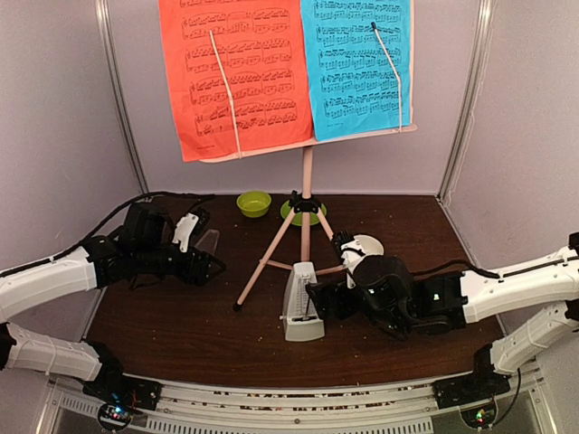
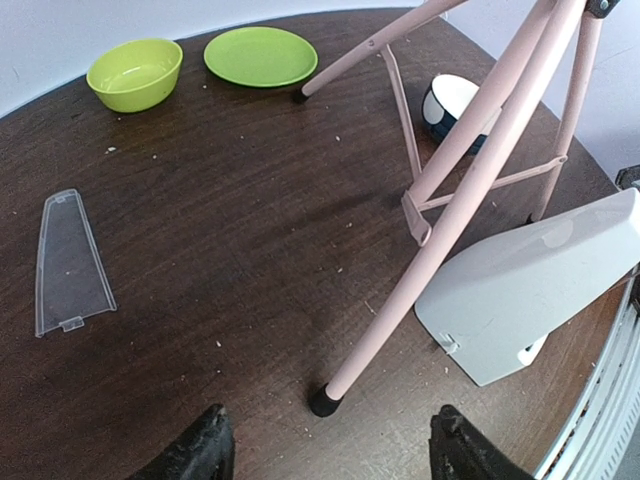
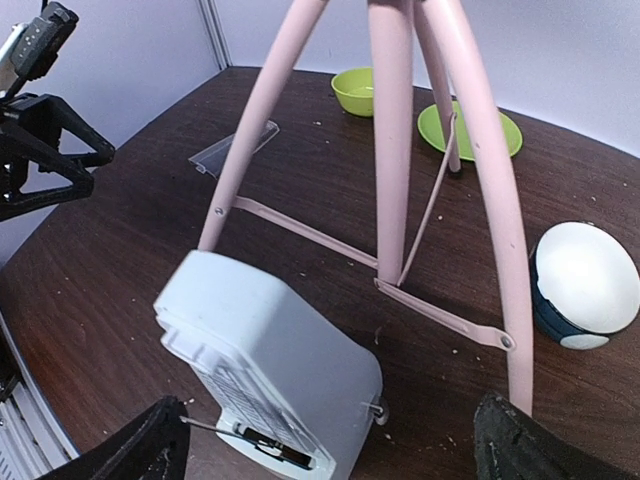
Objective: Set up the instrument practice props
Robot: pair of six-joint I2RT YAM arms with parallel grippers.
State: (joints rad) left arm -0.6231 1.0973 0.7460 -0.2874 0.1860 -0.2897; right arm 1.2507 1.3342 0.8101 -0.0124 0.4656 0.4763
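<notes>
The pale pink music stand (image 1: 307, 181) stands mid-table on tripod legs, its desk holding a red sheet (image 1: 237, 72) and a blue sheet (image 1: 357, 63). The white-grey metronome (image 1: 301, 303) stands upright by the front legs. It also shows in the right wrist view (image 3: 270, 365), pendulum face towards the camera, between the spread fingers of my right gripper (image 3: 330, 450), which is open and not touching it. My left gripper (image 2: 325, 455) is open and empty, low over the table, just short of a tripod foot (image 2: 324, 400). The metronome (image 2: 530, 290) lies to its right.
A clear plastic metronome cover (image 2: 68, 262) lies flat at the left. A green bowl (image 1: 254, 203) and green plate (image 2: 260, 55) sit at the back behind the stand. A white bowl with black base (image 3: 585, 280) sits right of the tripod. Grey walls enclose the table.
</notes>
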